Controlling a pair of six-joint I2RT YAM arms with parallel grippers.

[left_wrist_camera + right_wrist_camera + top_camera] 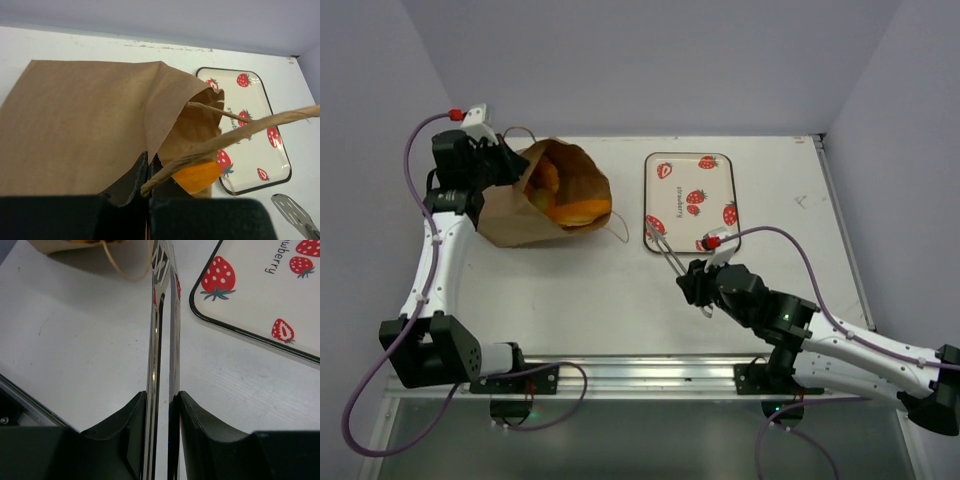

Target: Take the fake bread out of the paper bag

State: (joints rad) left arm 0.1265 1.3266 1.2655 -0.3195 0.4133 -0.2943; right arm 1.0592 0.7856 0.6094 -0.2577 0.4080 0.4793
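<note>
Now: my left fingers (510, 165) pinch bag (535, 215) rim, far-left on white desk (570, 290); bread (575, 212) inside, orange showing at mouth; right fingers (692, 285) clamp tongs (665, 250) beside tray (690, 200). Plain lilac walls (650, 60) around.

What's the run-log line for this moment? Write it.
left jaws: shut on paper bag edge | right jaws: shut on metal tongs | fake bread: inside bag | strawberry tray: beside tongs

One overhead, one per wrist.
The top camera looks down from behind my bases over the whole table (620, 300); wrist views sit close, left behind the paper bag (75, 125), right along the tongs (156, 355); all three share the strawberry tray (675, 205).
</note>
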